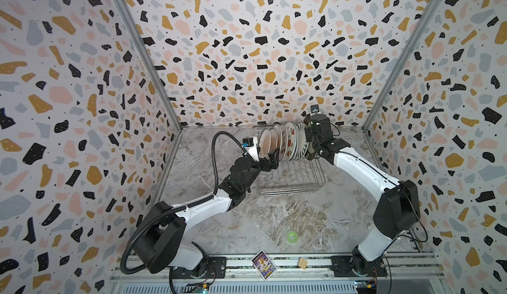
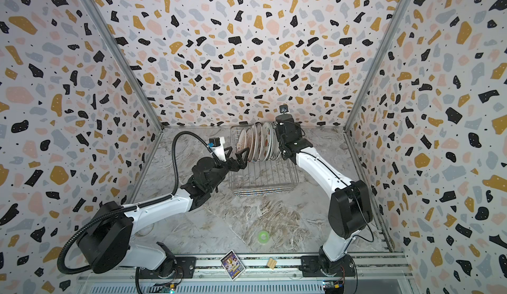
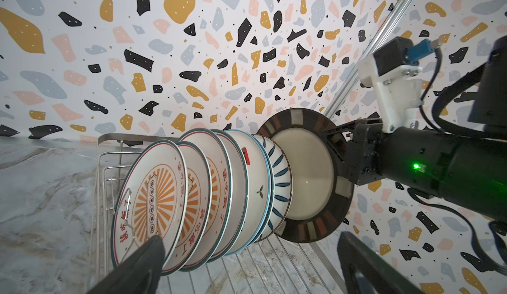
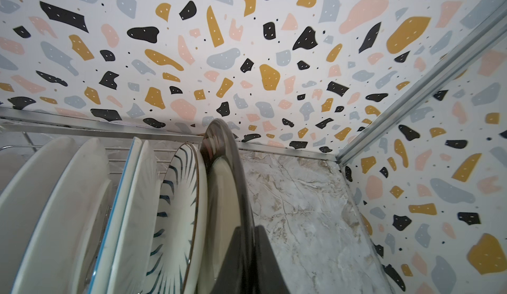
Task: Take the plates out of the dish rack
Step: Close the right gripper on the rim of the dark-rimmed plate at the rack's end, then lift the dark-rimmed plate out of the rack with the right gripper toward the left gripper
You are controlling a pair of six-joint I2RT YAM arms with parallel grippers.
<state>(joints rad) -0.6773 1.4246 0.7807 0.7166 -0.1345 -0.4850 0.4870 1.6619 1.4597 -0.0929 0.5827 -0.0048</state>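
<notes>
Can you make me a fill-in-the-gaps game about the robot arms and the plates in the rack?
1. The left gripper has its jaws ____ near the sunburst plate.
2. The right gripper has its jaws ____ on the rim of the dark-rimmed plate.
3. The colour of the little ring lying on the table is ____.

Missing words: open, shut, green.

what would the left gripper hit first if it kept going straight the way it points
Most likely the orange sunburst plate at the end of the dish rack: the open left gripper faces the plate row, one finger beside that plate's lower rim. Depth is unclear.
</notes>
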